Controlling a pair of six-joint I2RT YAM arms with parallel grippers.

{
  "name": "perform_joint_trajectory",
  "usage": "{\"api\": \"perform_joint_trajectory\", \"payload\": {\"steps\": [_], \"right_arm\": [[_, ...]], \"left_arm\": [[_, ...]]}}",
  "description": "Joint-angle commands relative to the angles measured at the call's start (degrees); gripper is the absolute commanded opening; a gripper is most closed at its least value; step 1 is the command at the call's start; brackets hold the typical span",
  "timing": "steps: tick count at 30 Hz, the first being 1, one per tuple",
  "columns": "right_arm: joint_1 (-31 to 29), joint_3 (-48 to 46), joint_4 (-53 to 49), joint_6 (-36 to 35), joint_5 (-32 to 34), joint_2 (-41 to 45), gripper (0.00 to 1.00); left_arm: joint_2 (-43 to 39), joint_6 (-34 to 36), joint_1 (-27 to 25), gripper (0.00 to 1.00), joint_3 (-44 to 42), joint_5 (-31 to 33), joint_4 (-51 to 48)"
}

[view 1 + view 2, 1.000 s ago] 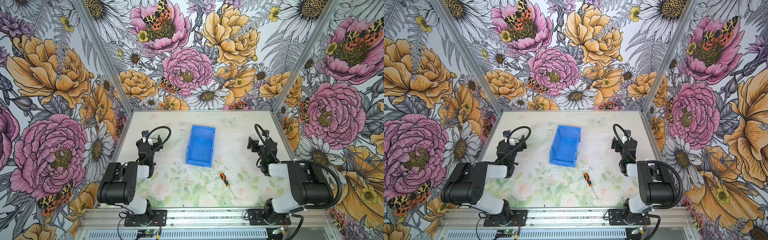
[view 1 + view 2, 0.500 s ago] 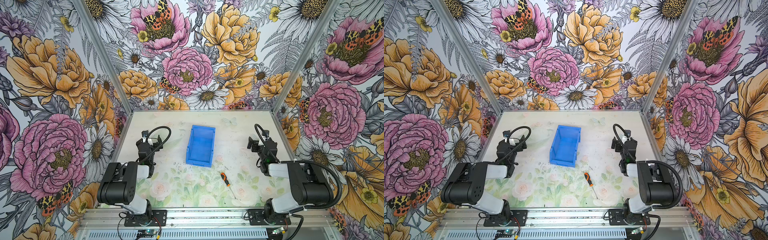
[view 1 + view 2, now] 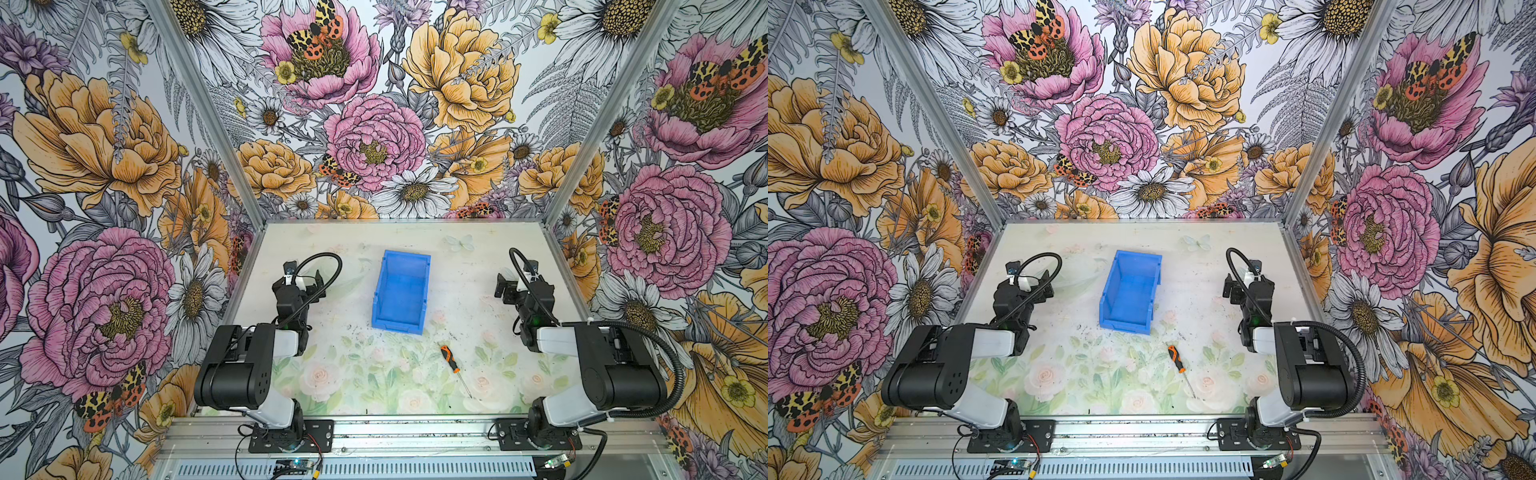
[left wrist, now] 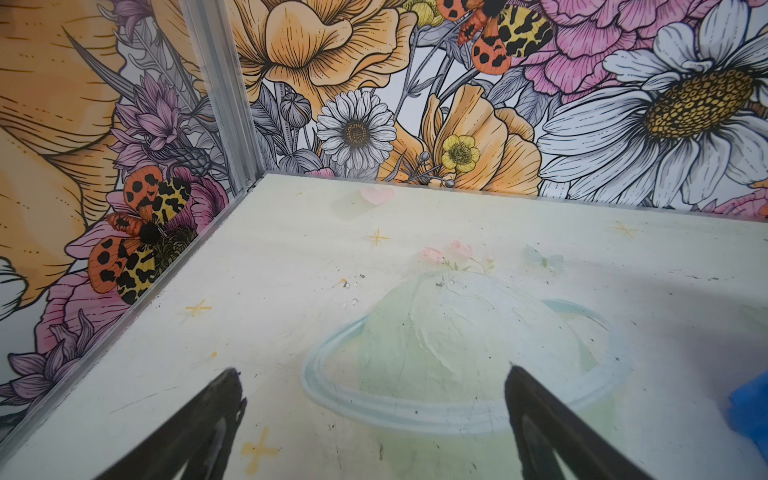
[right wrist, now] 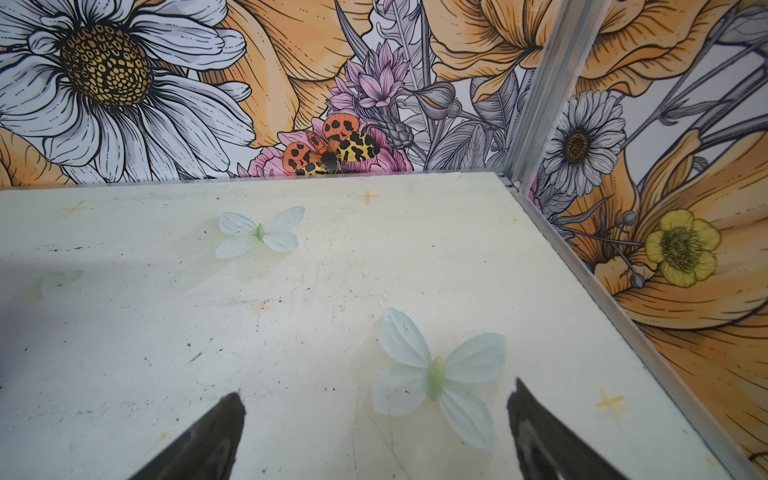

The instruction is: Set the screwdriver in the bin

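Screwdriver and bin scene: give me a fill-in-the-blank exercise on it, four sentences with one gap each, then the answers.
1. The bin is ____ in colour.
2. The screwdriver has a black and ____ handle.
3. In both top views the screwdriver lies on the table, closer to the ____ arm's base.
4. In the wrist views, the left gripper and the right gripper both have their jaws ____.

Missing words: blue; orange; right; open.

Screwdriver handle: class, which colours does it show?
The screwdriver handle is orange and black, clearest in a top view.
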State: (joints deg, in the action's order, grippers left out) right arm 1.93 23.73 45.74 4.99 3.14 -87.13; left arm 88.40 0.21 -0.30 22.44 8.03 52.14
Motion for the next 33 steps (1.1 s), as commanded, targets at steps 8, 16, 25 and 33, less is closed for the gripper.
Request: {"api": "perform_joint_trajectory", "payload": {"steps": [8, 16, 25, 33], "right_arm": [[-0.18, -0.15, 1.50, -0.46, -0.52, -0.72, 0.99], [-0.18, 0.31, 0.14, -0.42, 0.13, 0.23, 1.00], [-0.60, 3.96, -14.45, 0.21, 0.15, 8.72, 1.00], [-3.82, 9.41, -33.60, 1.89, 4.40, 16.58, 0.99]], "left_arm": [[0.45, 0.15, 0.56, 0.99, -0.73, -1.78, 1.37], [-0.15, -0.85, 0.56, 0.99, -0.62, 1.01, 0.77], [-7.32, -2.57, 1.22, 0.99, 1.90, 5.41, -10.72], [-14.35, -6.04, 1.75, 0.99, 6.65, 9.44, -29.69]]}}
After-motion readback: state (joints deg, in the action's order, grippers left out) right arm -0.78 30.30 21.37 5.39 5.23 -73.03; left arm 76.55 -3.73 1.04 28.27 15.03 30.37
